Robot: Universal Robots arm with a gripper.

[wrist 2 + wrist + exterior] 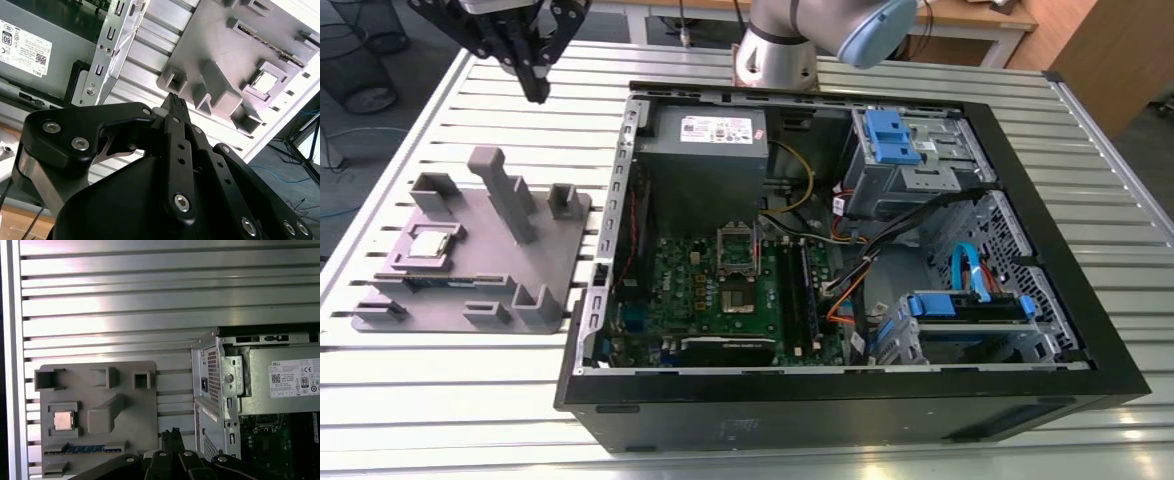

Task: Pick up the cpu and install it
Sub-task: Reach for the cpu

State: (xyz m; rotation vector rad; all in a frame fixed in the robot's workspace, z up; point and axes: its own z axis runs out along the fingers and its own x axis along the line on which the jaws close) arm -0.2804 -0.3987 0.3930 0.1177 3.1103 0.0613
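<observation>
The tool [534, 95], fingers together and empty, hangs well apart from the cpu [431, 243] in its gray fixture [480, 275]; a clean grasp likely needs square centring overhead.

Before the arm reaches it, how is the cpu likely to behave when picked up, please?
The cpu is a small flat square, so probably stiff and light. Its silvery top looks smooth, perhaps slippery. It sits recessed in the gray fixture, so it likely won't slide when nudged.
</observation>
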